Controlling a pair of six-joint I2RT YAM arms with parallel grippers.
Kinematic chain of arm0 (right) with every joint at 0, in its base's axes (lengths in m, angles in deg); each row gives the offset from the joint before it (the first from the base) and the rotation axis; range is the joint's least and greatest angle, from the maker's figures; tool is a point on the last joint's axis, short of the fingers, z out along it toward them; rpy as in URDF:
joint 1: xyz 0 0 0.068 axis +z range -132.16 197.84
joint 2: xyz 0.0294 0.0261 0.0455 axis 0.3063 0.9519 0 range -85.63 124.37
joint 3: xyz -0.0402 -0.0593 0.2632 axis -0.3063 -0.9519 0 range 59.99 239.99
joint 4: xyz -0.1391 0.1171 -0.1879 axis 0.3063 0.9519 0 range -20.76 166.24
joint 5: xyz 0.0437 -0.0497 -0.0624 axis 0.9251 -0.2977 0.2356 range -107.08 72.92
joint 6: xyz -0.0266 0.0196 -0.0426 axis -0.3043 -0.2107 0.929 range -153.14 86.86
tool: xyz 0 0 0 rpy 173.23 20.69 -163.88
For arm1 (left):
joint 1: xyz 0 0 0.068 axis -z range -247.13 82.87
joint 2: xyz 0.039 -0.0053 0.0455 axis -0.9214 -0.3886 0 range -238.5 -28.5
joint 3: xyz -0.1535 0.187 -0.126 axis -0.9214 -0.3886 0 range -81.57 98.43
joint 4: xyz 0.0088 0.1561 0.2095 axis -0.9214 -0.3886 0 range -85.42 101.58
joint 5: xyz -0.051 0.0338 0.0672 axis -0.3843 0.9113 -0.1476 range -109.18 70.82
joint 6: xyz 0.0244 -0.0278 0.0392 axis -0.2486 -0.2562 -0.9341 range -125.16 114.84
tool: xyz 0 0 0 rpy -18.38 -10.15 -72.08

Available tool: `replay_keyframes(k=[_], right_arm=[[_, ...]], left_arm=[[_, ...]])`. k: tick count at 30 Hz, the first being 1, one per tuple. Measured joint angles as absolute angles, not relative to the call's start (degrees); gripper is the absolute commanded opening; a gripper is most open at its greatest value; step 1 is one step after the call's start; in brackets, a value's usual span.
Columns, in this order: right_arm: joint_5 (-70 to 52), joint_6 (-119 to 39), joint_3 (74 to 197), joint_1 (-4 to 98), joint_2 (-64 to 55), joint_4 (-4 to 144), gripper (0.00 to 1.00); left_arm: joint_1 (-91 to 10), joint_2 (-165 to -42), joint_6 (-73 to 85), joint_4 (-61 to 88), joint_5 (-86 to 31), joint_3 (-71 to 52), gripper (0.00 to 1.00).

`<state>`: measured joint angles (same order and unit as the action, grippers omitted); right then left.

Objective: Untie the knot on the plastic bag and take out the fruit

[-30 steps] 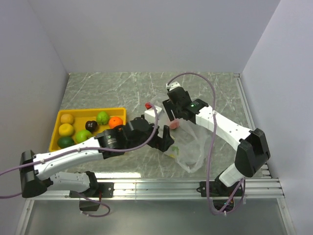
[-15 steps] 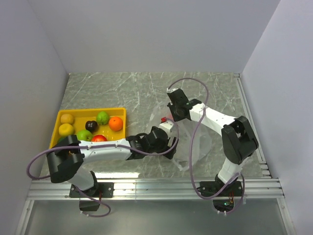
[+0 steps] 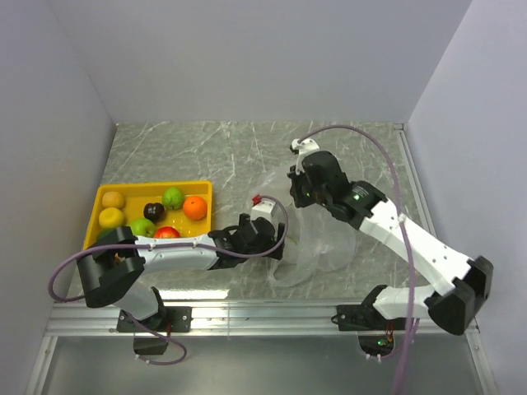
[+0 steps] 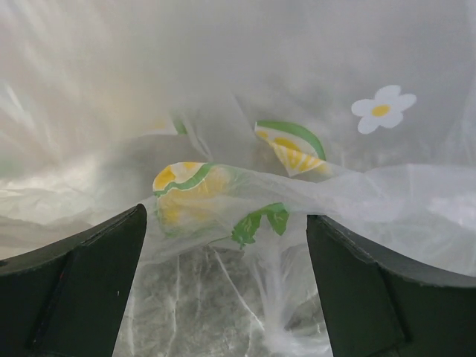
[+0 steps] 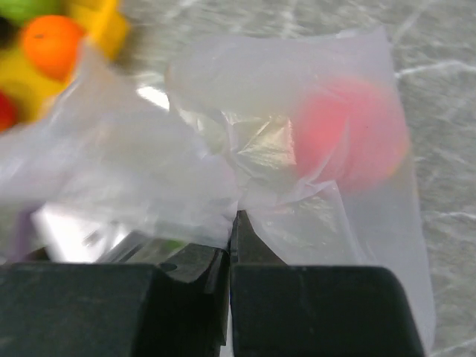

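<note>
The transparent plastic bag point(image 3: 323, 240) lies crumpled on the table right of centre. My right gripper point(image 3: 295, 197) is at its upper left edge, shut on a fold of the film point(image 5: 245, 190). A pink fruit point(image 5: 349, 134) shows blurred through the plastic just beyond that pinch. My left gripper point(image 3: 278, 245) stands open at the bag's left side, with printed film point(image 4: 223, 201) between its fingers point(image 4: 74, 282). An orange point(image 3: 195, 207), a red point(image 3: 167, 234), a dark purple point(image 3: 154, 211) and two light green fruits point(image 3: 173, 197) lie in the tray. I cannot make out the knot.
The yellow tray point(image 3: 207, 188) sits at the left, also holding two yellow fruits point(image 3: 114, 199). My left arm point(image 3: 177, 251) stretches along the tray's near edge. White walls close in the table at the back and on both sides.
My right gripper has shut on the bag's film. A red fruit has come into view in the tray. The left arm has swung low along the tray, its gripper staying open at the bag.
</note>
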<state>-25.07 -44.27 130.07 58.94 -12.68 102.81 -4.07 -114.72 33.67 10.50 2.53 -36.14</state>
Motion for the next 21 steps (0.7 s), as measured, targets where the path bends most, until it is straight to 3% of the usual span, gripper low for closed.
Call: replay_keyframes(k=[9,14,21], right_arm=[[-16.57,-48.27,118.38,60.45,-16.07,104.03,0.0],[-10.19,-47.97,118.09,60.45,-16.7,105.56,0.0],[-16.29,-48.56,118.99,58.35,-16.55,105.28,0.0]], left_arm=[[-4.09,-107.29,37.6,11.68,3.25,-44.16,0.93],[-4.09,-104.23,39.55,11.73,3.62,-46.48,0.94],[-1.86,-103.02,37.28,14.33,1.9,-46.52,0.96]])
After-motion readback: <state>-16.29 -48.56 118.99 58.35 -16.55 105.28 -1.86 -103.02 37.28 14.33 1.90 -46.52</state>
